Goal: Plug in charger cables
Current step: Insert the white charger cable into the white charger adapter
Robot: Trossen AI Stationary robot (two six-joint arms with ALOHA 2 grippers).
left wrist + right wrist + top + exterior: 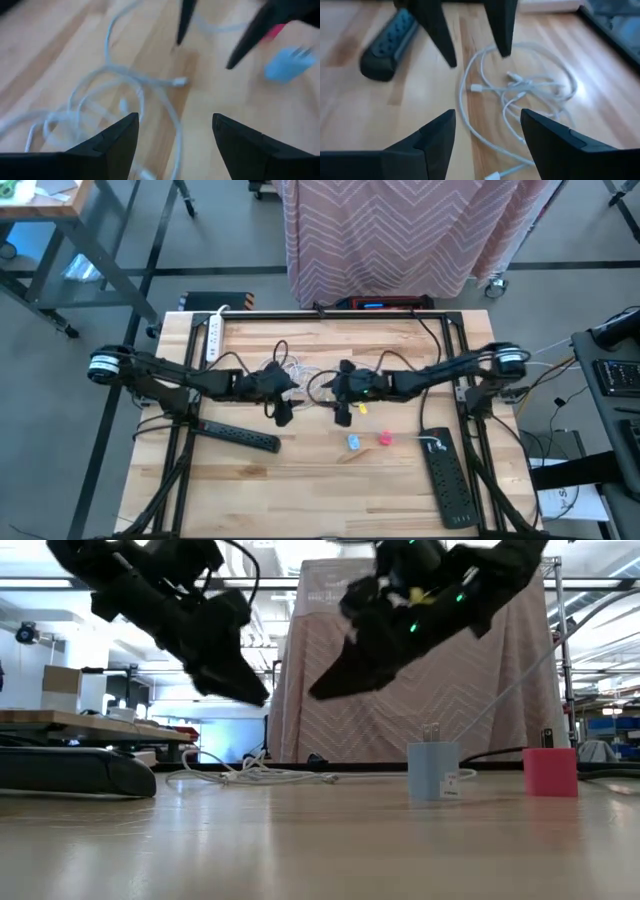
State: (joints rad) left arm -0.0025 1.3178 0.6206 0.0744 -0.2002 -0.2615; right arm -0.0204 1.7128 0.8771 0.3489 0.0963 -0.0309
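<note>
The charger cables lie in a loose white tangle on the wooden table, between my two grippers. A light blue plug block and a red-pink plug block stand on the table nearer the front, apart from the tangle. My left gripper hovers open above the table, left of the tangle. My right gripper hovers open to the right of it, facing the left one. Neither holds anything.
A black power strip lies at the front left, and another at the front right. A white power strip lies at the far left. A small yellow piece sits by my right gripper. A draped rack stands behind the table.
</note>
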